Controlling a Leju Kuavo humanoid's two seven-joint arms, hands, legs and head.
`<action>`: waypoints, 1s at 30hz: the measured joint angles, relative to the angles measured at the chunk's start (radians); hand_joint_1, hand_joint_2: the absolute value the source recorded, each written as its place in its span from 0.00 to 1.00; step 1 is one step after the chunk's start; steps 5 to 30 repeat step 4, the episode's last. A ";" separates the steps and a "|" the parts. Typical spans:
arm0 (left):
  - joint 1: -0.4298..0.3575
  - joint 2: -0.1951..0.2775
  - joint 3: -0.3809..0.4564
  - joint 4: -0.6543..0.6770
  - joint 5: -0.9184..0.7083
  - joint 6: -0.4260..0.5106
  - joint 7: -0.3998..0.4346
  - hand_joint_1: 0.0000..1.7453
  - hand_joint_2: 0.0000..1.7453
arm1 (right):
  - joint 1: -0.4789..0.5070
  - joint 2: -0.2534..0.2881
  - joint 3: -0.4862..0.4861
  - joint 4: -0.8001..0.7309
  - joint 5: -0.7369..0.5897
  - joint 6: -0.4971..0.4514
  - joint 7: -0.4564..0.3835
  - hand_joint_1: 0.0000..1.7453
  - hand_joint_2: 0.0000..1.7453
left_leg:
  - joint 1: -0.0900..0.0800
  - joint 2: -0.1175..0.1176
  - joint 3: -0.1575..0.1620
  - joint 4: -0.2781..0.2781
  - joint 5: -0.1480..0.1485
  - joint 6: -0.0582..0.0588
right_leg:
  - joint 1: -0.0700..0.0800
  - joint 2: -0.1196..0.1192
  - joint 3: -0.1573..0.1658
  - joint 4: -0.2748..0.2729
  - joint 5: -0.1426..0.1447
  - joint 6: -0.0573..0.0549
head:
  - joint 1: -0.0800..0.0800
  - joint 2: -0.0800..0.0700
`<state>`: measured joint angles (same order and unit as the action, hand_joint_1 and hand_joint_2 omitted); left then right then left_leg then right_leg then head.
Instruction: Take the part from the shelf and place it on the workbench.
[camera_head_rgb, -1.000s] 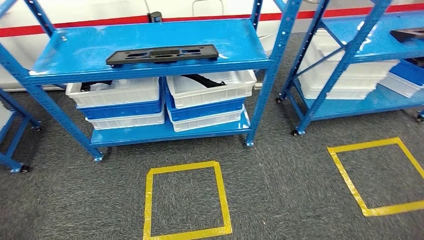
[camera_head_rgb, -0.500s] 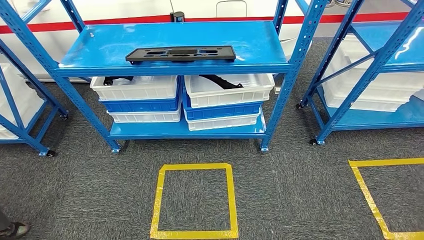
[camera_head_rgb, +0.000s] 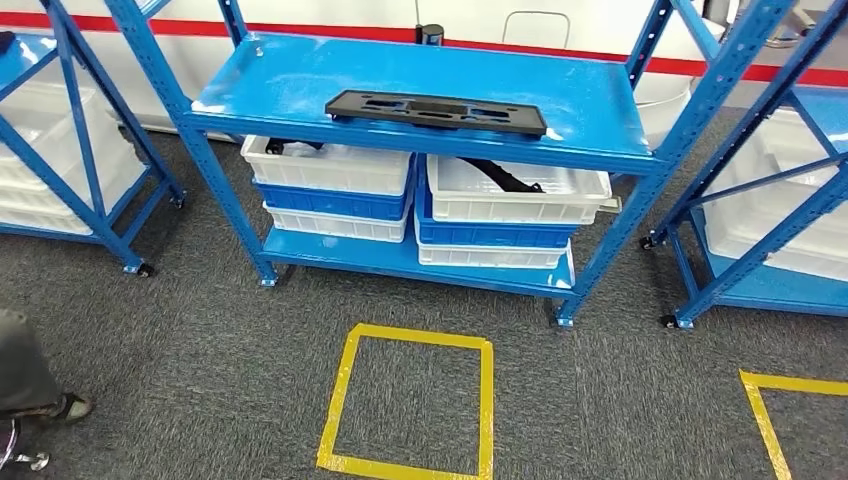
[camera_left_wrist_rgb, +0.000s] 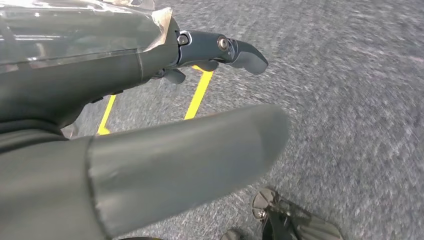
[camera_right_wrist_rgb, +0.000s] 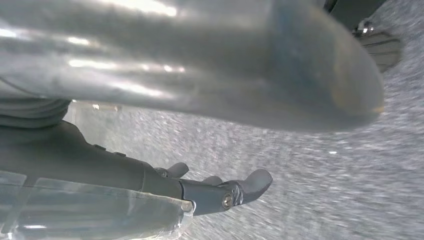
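A flat black part (camera_head_rgb: 436, 111) with cut-outs lies on the top board of the blue shelf (camera_head_rgb: 300, 70) straight ahead. My left hand (camera_left_wrist_rgb: 165, 110) hangs over grey carpet, thumb and fingers apart, holding nothing. My right hand (camera_right_wrist_rgb: 220, 125) also hangs above the carpet with its fingers spread and nothing in it. Both hands are far from the part.
White and blue bins (camera_head_rgb: 505, 205) are stacked on the shelf's lower board, some with black parts inside. More blue shelves (camera_head_rgb: 760, 160) stand left and right. A yellow tape square (camera_head_rgb: 345, 385) marks the carpet before the shelf. A person's foot (camera_head_rgb: 45, 405) is at the lower left.
The camera has moved: the whole scene has shifted right and turned, so the shelf now sits skewed ahead, and a person's foot has come in at the lower left.
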<state>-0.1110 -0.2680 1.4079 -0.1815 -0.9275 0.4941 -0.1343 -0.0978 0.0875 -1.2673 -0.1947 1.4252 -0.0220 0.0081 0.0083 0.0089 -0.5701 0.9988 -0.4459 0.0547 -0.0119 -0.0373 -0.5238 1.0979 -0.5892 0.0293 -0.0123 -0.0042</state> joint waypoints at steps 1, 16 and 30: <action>0.000 0.000 0.000 0.000 0.000 0.000 0.000 0.00 0.00 | 0.002 0.000 0.000 0.000 0.001 -0.001 0.000 0.00 0.00 | 0.000 -0.010 -0.001 -0.001 0.001 0.003 | -0.002 0.018 -0.037 0.071 -0.030 -0.004 | 0.004 0.000; 0.001 -0.001 0.000 0.000 0.000 0.000 0.000 0.00 0.00 | 0.006 0.000 0.001 0.000 0.004 -0.010 -0.002 0.00 0.00 | 0.000 -0.034 -0.001 0.000 0.001 0.004 | -0.004 0.032 -0.111 0.189 -0.058 0.005 | 0.012 0.000; 0.001 -0.001 0.000 0.000 0.000 0.000 0.000 0.00 0.00 | 0.006 0.000 0.001 0.000 0.004 -0.010 -0.002 0.00 0.00 | 0.000 -0.034 -0.001 0.000 0.001 0.004 | -0.004 0.032 -0.111 0.189 -0.058 0.005 | 0.012 0.000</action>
